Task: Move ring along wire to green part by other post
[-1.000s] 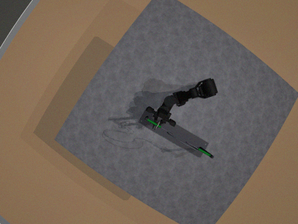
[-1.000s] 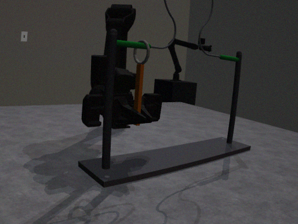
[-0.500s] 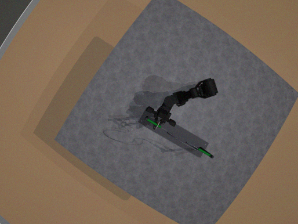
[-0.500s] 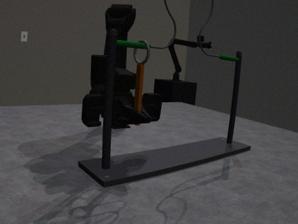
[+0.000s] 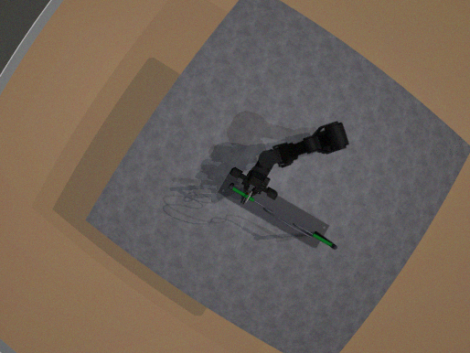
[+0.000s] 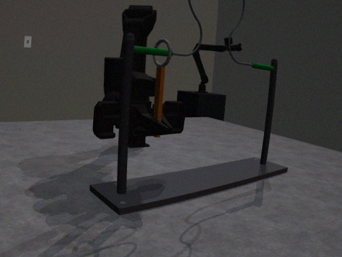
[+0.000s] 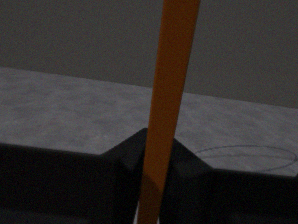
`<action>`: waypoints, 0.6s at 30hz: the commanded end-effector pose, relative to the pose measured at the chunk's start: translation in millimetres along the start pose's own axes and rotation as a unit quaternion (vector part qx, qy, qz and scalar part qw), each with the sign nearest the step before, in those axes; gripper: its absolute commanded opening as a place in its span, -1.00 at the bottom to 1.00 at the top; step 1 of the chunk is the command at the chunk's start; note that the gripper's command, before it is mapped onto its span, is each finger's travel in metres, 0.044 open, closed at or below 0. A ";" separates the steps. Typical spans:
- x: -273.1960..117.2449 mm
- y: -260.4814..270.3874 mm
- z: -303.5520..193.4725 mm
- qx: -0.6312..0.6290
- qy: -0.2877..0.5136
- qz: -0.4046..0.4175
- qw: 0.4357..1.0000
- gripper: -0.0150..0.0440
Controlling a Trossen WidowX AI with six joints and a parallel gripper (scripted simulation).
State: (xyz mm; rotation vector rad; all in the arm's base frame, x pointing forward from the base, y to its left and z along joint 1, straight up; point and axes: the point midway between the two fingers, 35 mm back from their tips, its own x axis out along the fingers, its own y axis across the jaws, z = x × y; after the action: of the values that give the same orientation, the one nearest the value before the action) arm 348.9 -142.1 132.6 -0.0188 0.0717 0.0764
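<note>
At left in the exterior view, a dark post [image 6: 124, 113] stands before the arm — nearby, the claw [image 5: 247, 197] [image 6: 164, 126] [image 7: 153, 136] grips the orange handle [image 6: 159, 93] [image 7: 167, 85] low down, beneath the ring [image 6: 154, 57], which encircles the left green part [image 6: 150, 50] [image 5: 240, 192]. Rightward, grey wire [image 6: 200, 30] rises, and the far green part [image 6: 263, 66] [image 5: 324, 240] meets the other post [image 6: 269, 113].

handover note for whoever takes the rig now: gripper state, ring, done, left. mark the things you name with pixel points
Gripper [image 5: 247, 197] [image 6: 166, 128] [image 7: 153, 136]: jaws shut on the orange handle [image 6: 159, 94] [image 7: 170, 85], near its lower end.
Ring [image 6: 154, 59]: around the wire's green part by the nearer post [image 6: 123, 116] in the exterior view.
Done: handle grasped.
Left: carry the ring along the wire to the green part [image 5: 324, 240] [image 6: 263, 66] at the other post [image 6: 269, 116], clear of thin grey; release, back off.
</note>
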 end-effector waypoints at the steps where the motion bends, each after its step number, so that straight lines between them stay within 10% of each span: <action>1: 0.2 0.1 1.0 -0.001 -0.001 0.001 1.000 -1.00; 18: 0.3 7.5 1.0 0.000 -0.001 0.002 1.000 -1.00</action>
State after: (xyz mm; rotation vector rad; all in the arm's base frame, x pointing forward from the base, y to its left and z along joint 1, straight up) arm 349.5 -137.5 133.4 -0.0211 0.0706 0.0814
